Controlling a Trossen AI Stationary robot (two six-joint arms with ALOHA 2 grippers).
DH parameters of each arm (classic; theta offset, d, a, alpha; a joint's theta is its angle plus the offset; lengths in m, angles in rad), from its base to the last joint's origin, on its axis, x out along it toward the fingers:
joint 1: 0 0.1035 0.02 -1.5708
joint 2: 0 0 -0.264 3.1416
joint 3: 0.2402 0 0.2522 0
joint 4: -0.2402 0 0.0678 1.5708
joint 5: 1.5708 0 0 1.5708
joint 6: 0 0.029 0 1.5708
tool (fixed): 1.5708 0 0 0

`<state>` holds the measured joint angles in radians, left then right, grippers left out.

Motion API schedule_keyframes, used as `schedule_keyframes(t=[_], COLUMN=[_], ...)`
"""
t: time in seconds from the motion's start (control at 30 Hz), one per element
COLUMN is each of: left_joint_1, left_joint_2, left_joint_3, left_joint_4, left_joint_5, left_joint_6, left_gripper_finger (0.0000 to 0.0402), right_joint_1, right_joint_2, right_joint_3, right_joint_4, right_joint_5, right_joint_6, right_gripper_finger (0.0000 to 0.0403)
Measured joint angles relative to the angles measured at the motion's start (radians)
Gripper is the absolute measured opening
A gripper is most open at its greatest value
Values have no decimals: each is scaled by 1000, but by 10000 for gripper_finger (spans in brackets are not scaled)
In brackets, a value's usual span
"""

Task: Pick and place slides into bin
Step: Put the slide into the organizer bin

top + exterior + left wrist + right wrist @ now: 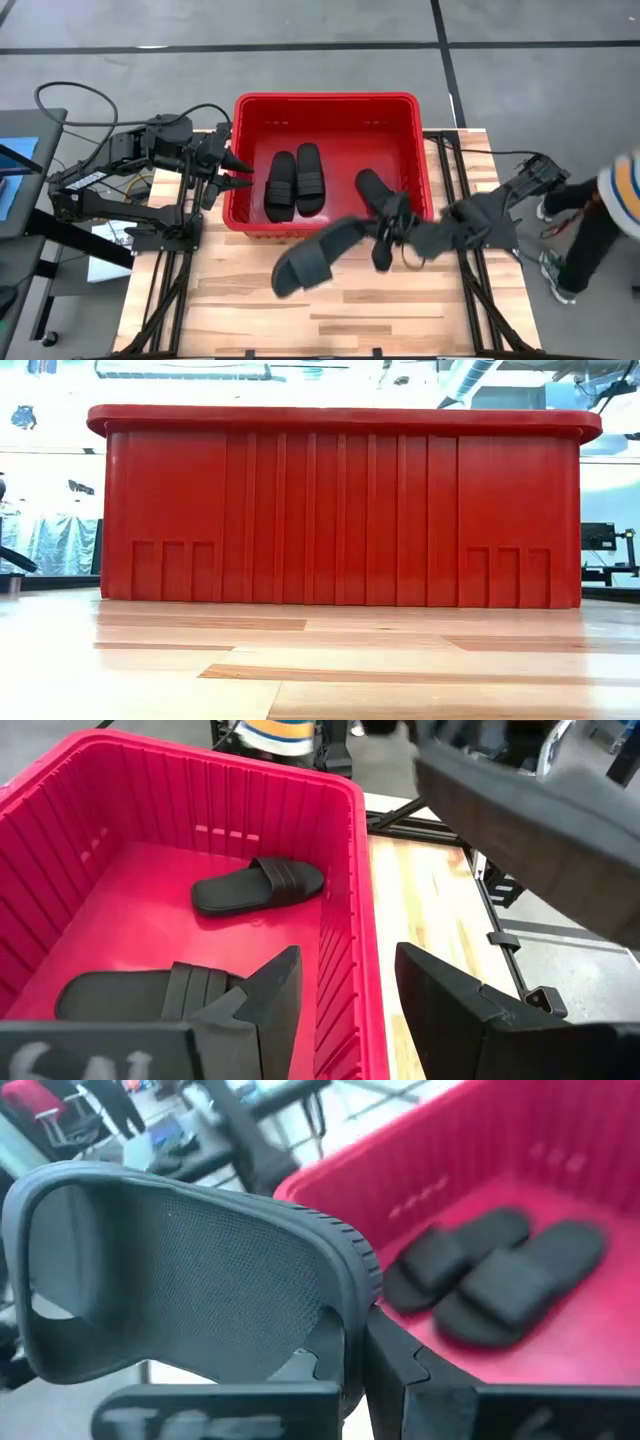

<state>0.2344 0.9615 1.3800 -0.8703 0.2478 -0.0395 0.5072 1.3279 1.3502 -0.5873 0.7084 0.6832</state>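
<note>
My right hand (388,232) is closed on the heel end of the fourth slide (315,258), which hangs in the air over the counter (330,320), just outside the near wall of the bin (325,100). Three slides already lie inside: a pair (296,183) side by side and a third (372,188) nearer my right arm. My left hand (232,170) waits open at the bin's left rim, gripping nothing.

To do this well, I judge I should lift enough that the dangling sole clears the thick rim, then carry it over the bare floor between the pair and the third slide. I should lower before letting go so it lands flat rather than tipping onto the others. The sole may swing, as I move fast.
</note>
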Motion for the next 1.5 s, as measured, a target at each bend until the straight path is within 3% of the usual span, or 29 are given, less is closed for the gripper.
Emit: schedule_keyframes(t=[0.33, 0.57, 0.8, 1.13, 1.5], left_joint_1=[0, 0, 0, 0, 2], left_joint_2=[0, 0, 0, 0, 0], left_joint_3=[0, 0, 0, 0, 0], left_joint_4=[8, 51, 102, 167, 171], left_joint_5=[-14, -183, -349, -568, -603], left_joint_6=[30, 72, 137, 190, 181], left_gripper_finger=[154, 154, 154, 154, 154], right_joint_1=[-298, -584, -864, -1082, -1118], right_joint_2=[-161, -192, -132, 85, 381], right_joint_3=[1, 1, 28, 236, 547], right_joint_4=[-13, -70, -132, -348, -608], right_joint_5=[-223, -445, -664, -721, -708], right_joint_6=[-304, -483, -660, -962, -1207], right_gripper_finger=[3, 3, 3, 3, 3])
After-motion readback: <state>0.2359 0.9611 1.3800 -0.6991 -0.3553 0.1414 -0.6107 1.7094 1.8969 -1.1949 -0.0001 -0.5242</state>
